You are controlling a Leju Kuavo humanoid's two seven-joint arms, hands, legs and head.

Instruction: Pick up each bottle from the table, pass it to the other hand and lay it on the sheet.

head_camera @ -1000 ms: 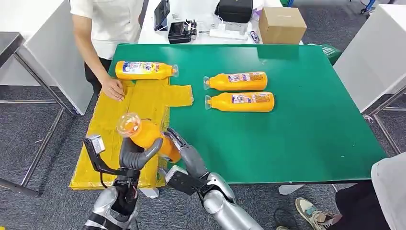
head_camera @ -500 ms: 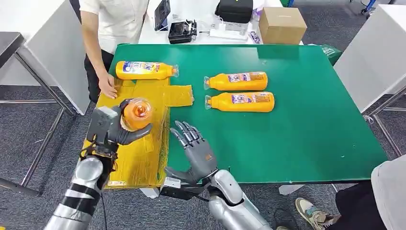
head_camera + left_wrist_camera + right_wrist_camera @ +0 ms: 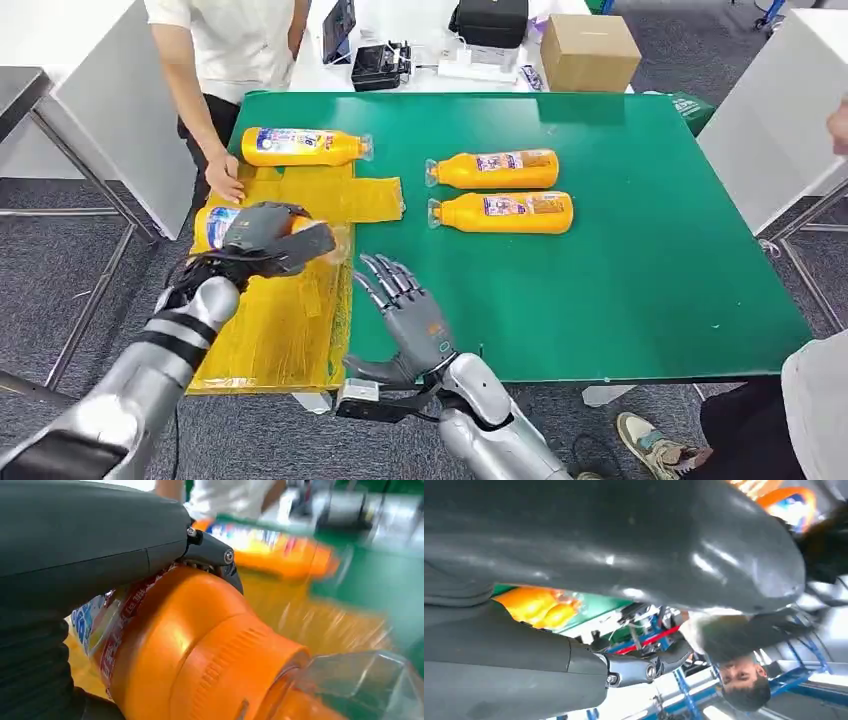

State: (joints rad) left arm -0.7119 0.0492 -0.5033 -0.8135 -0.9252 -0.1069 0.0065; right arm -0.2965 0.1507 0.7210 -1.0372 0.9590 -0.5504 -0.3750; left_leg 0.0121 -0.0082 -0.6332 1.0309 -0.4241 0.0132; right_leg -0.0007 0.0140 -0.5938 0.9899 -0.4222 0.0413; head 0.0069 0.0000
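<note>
head view: our left hand [image 3: 268, 236] is wrapped over an orange bottle [image 3: 222, 224], held on its side low over the yellow sheet [image 3: 290, 320] at the left end of the green table [image 3: 620, 260]. we read the sideways hold as set up for laying it flat; whether it already touches the sheet we cannot tell. our right hand [image 3: 408, 318] holds nothing, fingers spread and pointing up, near the table's front edge just right of the sheet, which fits a hand that has given its load away. another bottle [image 3: 300, 147] lies flat at the sheet's far edge. two more bottles, one [image 3: 492, 169] behind the other [image 3: 502, 212], lie side by side on the bare table, caps toward the sheet, well apart from both hands; we judge these are left to do. a person's hand [image 3: 224, 180] rests on the sheet's far left part, perhaps to keep it flat.

left wrist view: the left hand's thumb [image 3: 90, 545] lies across the label of the orange bottle [image 3: 190, 645], clear cap leading. sheet and far bottle are blurred behind.

right wrist view: grey fingers [image 3: 634, 545] splayed, nothing between them. orange shapes beyond are too blurred to name.
</note>
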